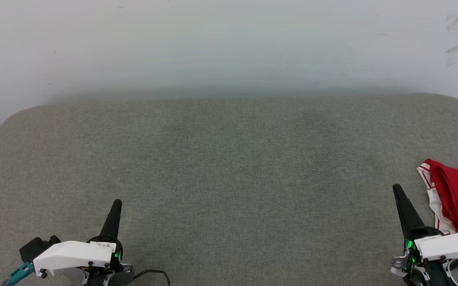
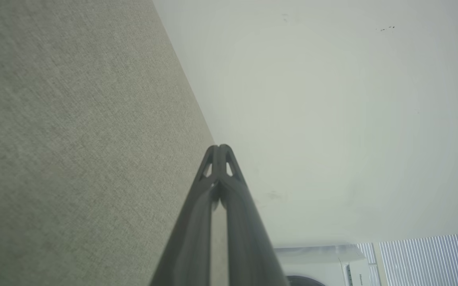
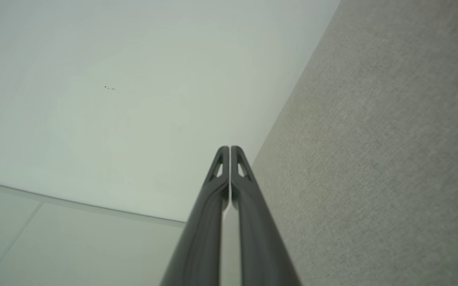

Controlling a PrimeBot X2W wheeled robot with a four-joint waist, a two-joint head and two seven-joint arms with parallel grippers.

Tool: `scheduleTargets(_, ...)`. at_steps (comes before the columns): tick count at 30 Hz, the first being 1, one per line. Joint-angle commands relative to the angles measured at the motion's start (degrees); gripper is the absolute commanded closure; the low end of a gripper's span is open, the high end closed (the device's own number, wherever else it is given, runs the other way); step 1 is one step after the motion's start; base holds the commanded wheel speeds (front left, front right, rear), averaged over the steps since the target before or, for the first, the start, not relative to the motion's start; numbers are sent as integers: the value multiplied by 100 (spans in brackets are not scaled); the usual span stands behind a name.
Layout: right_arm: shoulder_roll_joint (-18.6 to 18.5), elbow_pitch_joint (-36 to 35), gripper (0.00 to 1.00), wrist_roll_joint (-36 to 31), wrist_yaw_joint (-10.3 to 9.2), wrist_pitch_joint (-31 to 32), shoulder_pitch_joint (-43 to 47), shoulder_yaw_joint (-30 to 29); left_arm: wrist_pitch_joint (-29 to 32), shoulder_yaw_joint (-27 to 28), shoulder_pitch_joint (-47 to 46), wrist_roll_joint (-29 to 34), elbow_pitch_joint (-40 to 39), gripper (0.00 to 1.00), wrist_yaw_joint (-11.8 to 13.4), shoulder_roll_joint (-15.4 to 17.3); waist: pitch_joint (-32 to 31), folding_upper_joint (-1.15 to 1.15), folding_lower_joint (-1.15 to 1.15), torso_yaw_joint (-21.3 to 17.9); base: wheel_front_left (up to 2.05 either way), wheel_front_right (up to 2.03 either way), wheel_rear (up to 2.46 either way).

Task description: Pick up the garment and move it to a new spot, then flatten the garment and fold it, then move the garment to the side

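Observation:
The garment (image 1: pixel 457 194), bright red with white striped trim, lies folded at the right edge of the grey padded surface (image 1: pixel 229 159), partly cut off by the frame. My right gripper (image 1: pixel 396 189) stands just left of it, shut and empty, its tip clear of the cloth. At the lower left my left gripper (image 1: pixel 117 203) is shut too, far from the garment. In the left wrist view the left gripper (image 2: pixel 220 147) has its fingers pressed together with nothing between them. The right wrist view has the right gripper (image 3: pixel 229 148) closed the same way.
A pale wall (image 1: pixel 229 43) rises behind the grey surface. The surface's rounded far corners (image 1: pixel 18 115) show at left and right. A white appliance (image 2: pixel 332 266) and window blinds (image 2: pixel 427 258) appear low in the left wrist view. Pale floor (image 3: pixel 54 246) is seen beside the surface.

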Motion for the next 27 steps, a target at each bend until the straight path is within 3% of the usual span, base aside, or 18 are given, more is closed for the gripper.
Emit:
scheduleTargets(1,18,11,100,181,-1,27,-111,-19,43,60,-124,-143,-8,100,-57,-14,4,0,0,6,0,0,0)
scheduleTargets(27,26,220,100,1323,-1,118,-273,-87,330,343,-234,-1075,51,100,-293,-171,56,0,0,70,0,0,0)
